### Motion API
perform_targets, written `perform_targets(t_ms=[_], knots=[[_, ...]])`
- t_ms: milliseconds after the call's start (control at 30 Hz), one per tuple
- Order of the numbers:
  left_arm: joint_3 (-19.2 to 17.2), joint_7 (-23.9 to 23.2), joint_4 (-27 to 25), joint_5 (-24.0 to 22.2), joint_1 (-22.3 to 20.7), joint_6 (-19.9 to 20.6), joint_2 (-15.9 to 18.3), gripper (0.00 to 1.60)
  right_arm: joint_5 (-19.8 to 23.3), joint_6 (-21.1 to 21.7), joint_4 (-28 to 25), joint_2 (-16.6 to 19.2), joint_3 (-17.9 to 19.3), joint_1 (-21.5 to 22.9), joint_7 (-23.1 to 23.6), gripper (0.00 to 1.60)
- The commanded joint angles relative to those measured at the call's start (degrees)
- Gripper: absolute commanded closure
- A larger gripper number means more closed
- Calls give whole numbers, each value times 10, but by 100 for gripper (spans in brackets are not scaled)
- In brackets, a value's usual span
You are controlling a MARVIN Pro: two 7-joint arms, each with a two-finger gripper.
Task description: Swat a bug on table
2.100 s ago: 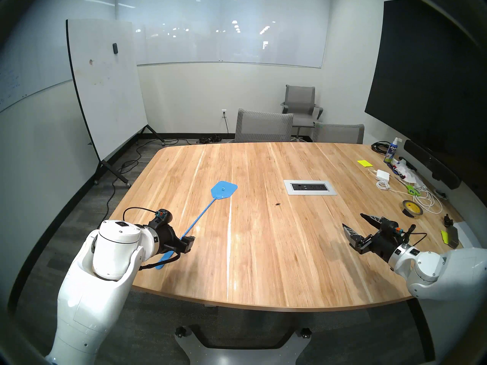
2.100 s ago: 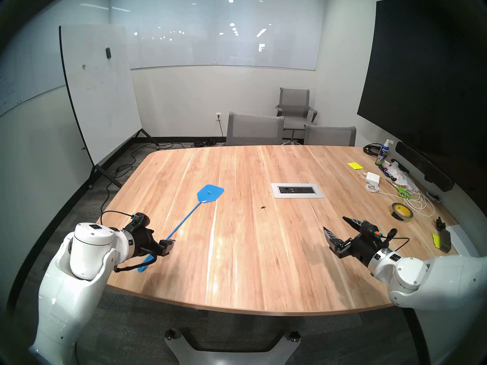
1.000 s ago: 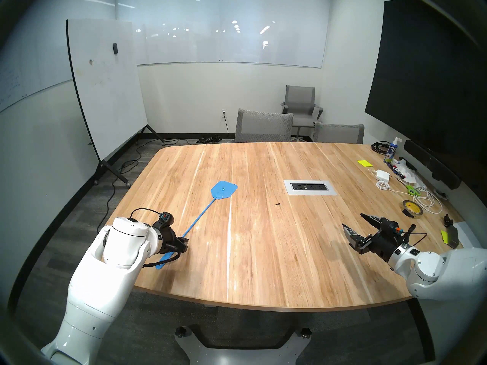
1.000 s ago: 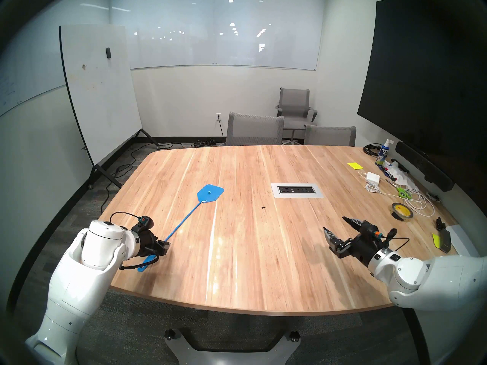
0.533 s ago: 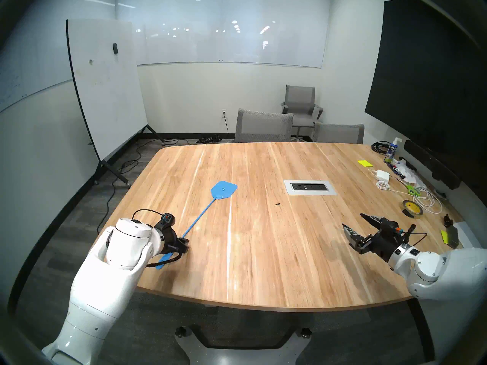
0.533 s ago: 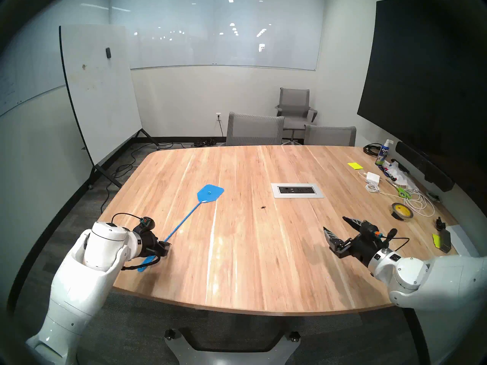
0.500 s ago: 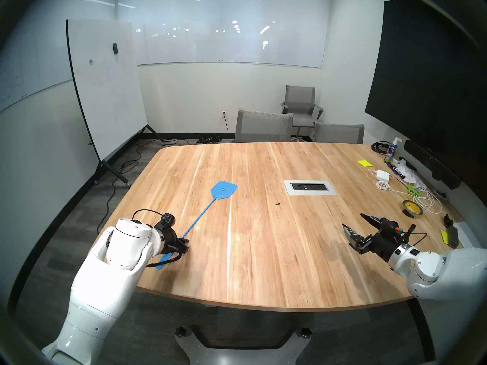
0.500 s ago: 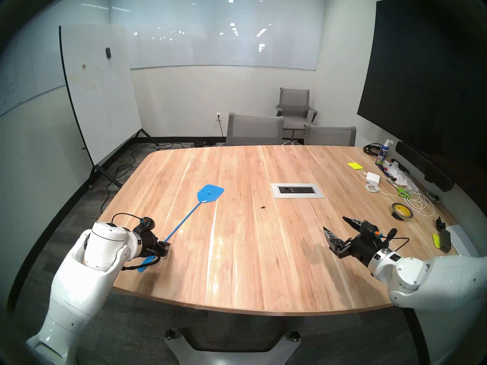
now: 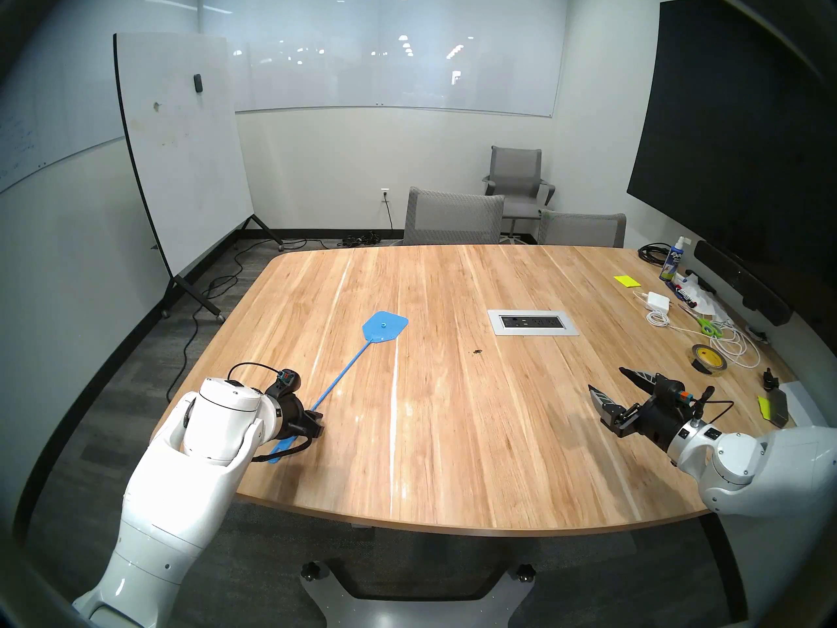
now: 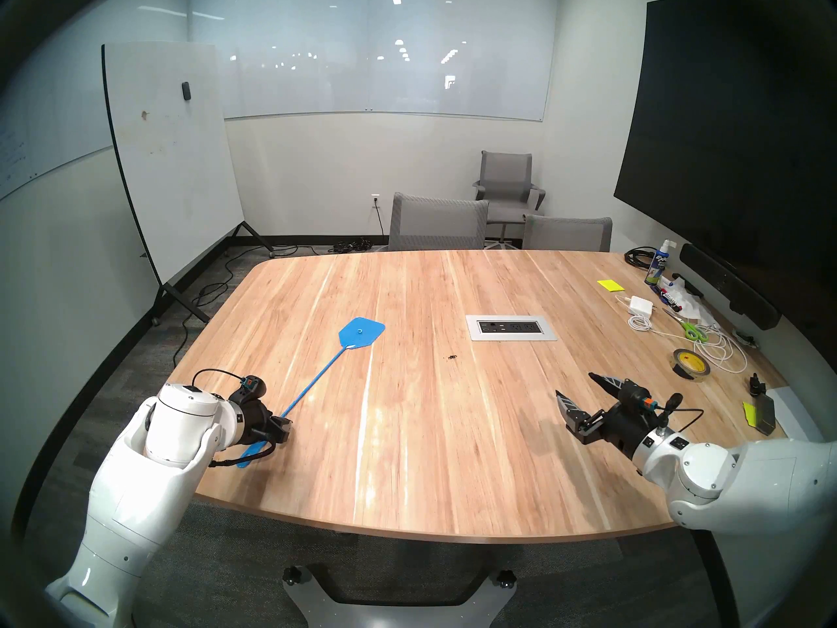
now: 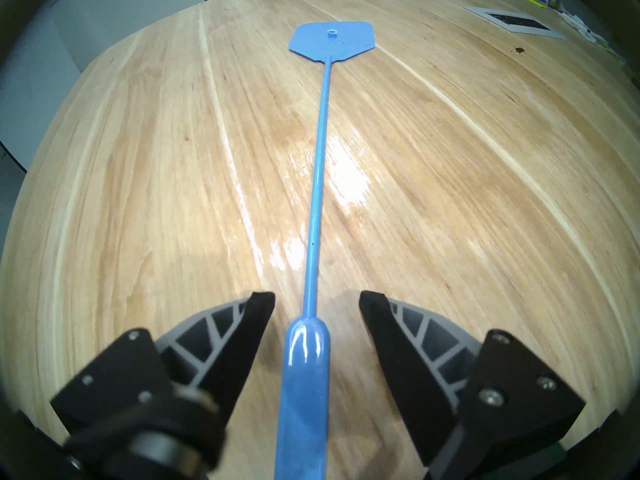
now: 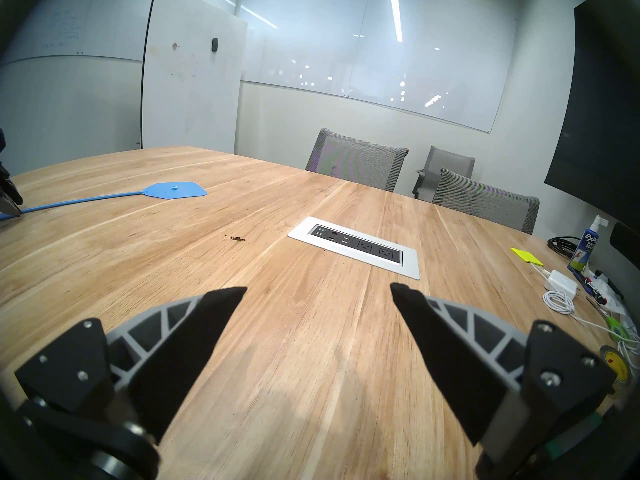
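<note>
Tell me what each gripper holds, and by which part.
Nothing yet. The left gripper straddles the blue swatter handle, fingers apart from it; right gripper is open, empty.

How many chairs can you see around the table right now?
3. Two grey mesh chairs stand at the table's far edge: one near the middle, one further right. A third stands back by the wall between them. Others nearer the robot could be out of view.

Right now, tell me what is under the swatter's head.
Only table shows around the swatter head, which lies flat on the wood. The wood under it is covered, so nothing there can be checked. The bug lies apart, to its right.
</note>
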Motion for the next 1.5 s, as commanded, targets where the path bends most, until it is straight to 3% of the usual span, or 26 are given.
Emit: perform_targets(t_ms=[0, 233, 500, 1000, 1133, 1467], knots=[[2, 1, -2, 1, -1, -4, -1, 50, -1, -1, 1, -1, 4, 5, 0, 0], [4, 3, 2, 4, 2, -10, 1, 65, -1, -1, 1, -1, 4, 5, 0, 0], [5, 4, 4, 6, 4, -14, 1, 64, -1, -1, 1, -1, 4, 5, 0, 0], [-1, -1, -13, 3, 27, -11, 8, 94, -1, -1, 1, -1, 4, 5, 0, 0], [-3, -5, -19, 2, 35, -5, 10, 84, -1, -1, 1, -1, 4, 5, 0, 0], [-15, -18, -68, -4, 81, 3, 22, 87, -1, -1, 1, -1, 4, 5, 0, 0]])
